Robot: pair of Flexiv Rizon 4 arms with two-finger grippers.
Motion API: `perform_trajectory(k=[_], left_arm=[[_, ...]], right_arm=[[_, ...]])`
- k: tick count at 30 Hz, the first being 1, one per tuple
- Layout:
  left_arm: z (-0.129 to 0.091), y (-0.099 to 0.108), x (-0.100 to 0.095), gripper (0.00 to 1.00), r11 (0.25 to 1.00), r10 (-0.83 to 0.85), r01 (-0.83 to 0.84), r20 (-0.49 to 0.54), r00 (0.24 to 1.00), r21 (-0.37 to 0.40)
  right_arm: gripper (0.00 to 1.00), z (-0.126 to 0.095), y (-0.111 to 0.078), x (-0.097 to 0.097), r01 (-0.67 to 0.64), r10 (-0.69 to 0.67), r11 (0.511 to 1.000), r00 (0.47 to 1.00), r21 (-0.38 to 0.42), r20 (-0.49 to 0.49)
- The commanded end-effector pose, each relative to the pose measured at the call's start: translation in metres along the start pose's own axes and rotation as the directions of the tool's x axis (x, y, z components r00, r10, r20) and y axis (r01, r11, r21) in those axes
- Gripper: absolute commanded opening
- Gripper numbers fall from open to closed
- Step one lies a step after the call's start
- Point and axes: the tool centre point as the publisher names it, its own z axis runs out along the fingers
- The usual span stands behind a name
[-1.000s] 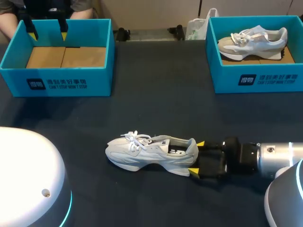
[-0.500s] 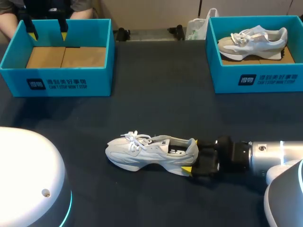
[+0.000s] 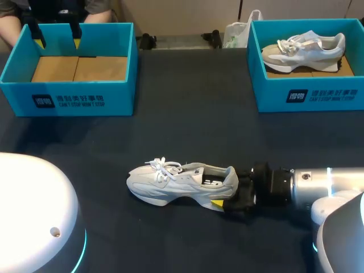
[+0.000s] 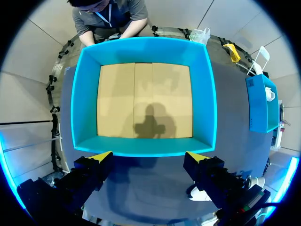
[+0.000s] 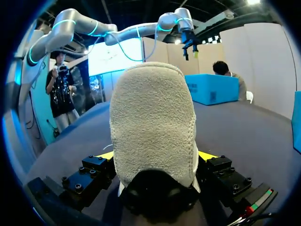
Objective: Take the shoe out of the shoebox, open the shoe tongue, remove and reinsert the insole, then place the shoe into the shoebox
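Note:
A light grey sneaker with white laces lies on the dark table, its toe pointing to the view's left. My right gripper is at its heel, open, with one yellow fingertip showing by the sole. In the right wrist view the suede heel stands between the fingers of my right gripper. An empty teal shoebox with a cardboard floor stands at the far left. My left gripper hangs open above it. In the left wrist view my left gripper looks down into this box.
A second teal shoebox at the far right holds another pale sneaker. Bare dark table lies between the two boxes and the sneaker.
My right gripper has slid left toward the sneaker, so its fingers now straddle the heel. The sneaker and my left arm have not moved.

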Motion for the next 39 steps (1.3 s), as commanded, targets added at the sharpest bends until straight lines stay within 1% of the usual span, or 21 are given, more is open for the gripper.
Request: perform_trajectory(k=[1, 7, 8, 9, 10, 11, 15, 18, 23, 29, 32, 39], left_arm=[[0.000, 0.000, 0.000, 1.00, 1.000, 0.000, 0.000, 0.000, 1.000, 0.000], [0.000, 0.000, 0.000, 1.00, 1.000, 0.000, 0.000, 0.000, 1.000, 0.000], [0.000, 0.000, 0.000, 1.00, 1.000, 0.000, 0.000, 0.000, 1.000, 0.000], [0.000, 0.000, 0.000, 1.00, 1.000, 0.000, 0.000, 0.000, 1.000, 0.000], [0.000, 0.000, 0.000, 1.00, 1.000, 0.000, 0.000, 0.000, 1.000, 0.000], [0.000, 0.000, 0.000, 1.00, 1.000, 0.000, 0.000, 0.000, 1.000, 0.000], [0.000, 0.000, 0.000, 1.00, 1.000, 0.000, 0.000, 0.000, 1.000, 0.000], [0.000, 0.000, 0.000, 1.00, 1.000, 0.000, 0.000, 0.000, 1.000, 0.000], [0.000, 0.000, 0.000, 1.00, 1.000, 0.000, 0.000, 0.000, 1.000, 0.000], [0.000, 0.000, 0.000, 1.00, 1.000, 0.000, 0.000, 0.000, 1.000, 0.000], [0.000, 0.000, 0.000, 1.00, 1.000, 0.000, 0.000, 0.000, 1.000, 0.000], [0.000, 0.000, 0.000, 1.00, 1.000, 0.000, 0.000, 0.000, 1.000, 0.000]], right_arm=[[1.00, 0.007, 0.001, -0.002, -0.001, 0.001, 1.000, 1.000, 0.004, -0.001], [1.00, 0.009, 0.000, -0.002, -0.001, 0.001, 1.000, 1.000, -0.006, -0.001], [0.91, 0.009, 0.000, -0.002, -0.001, 0.001, 1.000, 1.000, -0.006, 0.001], [0.48, 0.009, 0.000, -0.002, 0.000, 0.000, 1.000, 1.000, -0.008, 0.002], [0.30, 0.009, 0.000, -0.002, 0.000, 0.000, 1.000, 1.000, -0.008, 0.002], [0.00, 0.009, 0.000, -0.002, 0.000, 0.000, 1.000, 1.000, -0.007, 0.002], [0.00, 0.008, -0.001, -0.004, 0.006, -0.006, 1.000, 1.000, -0.007, -0.019], [0.00, 0.009, 0.000, -0.008, 0.026, -0.026, 1.000, 0.996, -0.002, -0.081], [0.00, 0.009, 0.000, -0.018, 0.021, -0.022, 1.000, 0.990, -0.005, -0.138], [0.00, 0.011, 0.002, -0.027, 0.035, -0.029, 0.999, 0.979, 0.029, -0.201], [0.00, 0.008, 0.003, -0.029, 0.051, -0.041, 0.998, 0.976, 0.041, -0.216], [0.00, 0.006, 0.004, -0.029, 0.060, -0.050, 0.997, 0.972, 0.037, -0.230]])
